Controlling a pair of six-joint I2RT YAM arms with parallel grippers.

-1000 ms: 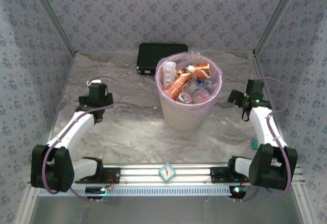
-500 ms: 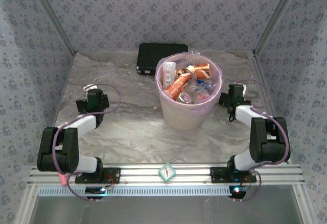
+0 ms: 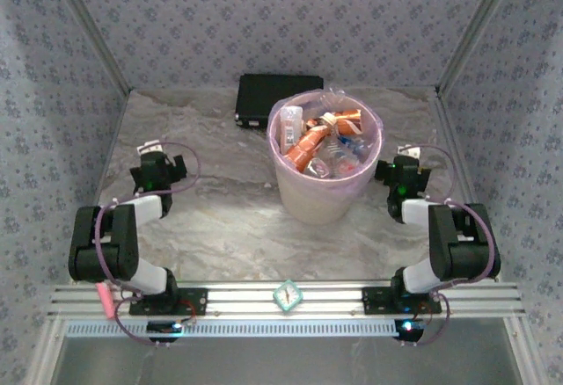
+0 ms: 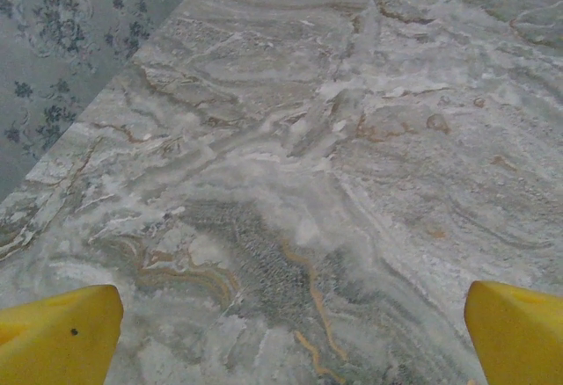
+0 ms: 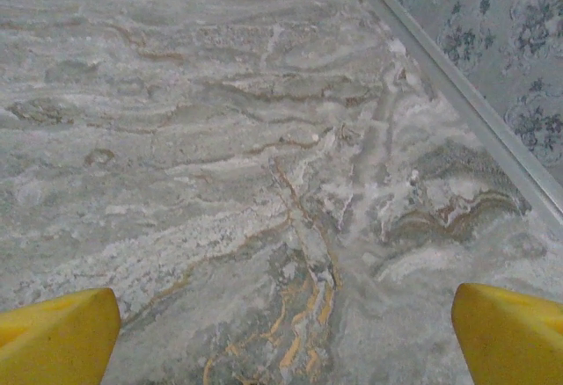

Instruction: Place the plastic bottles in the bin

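a marbled grey-and-tan tabletop (image 3: 220, 218) is seen spread wide, veined with ochre streaks. it is enclosed on three sides by walls (image 3: 264, 16) papered in a pale blue floral print. slim metal posts (image 3: 88, 29) are set at the back corners. a ribbed aluminium rail (image 3: 237, 295) is run along the near edge. everything is evenly lit.
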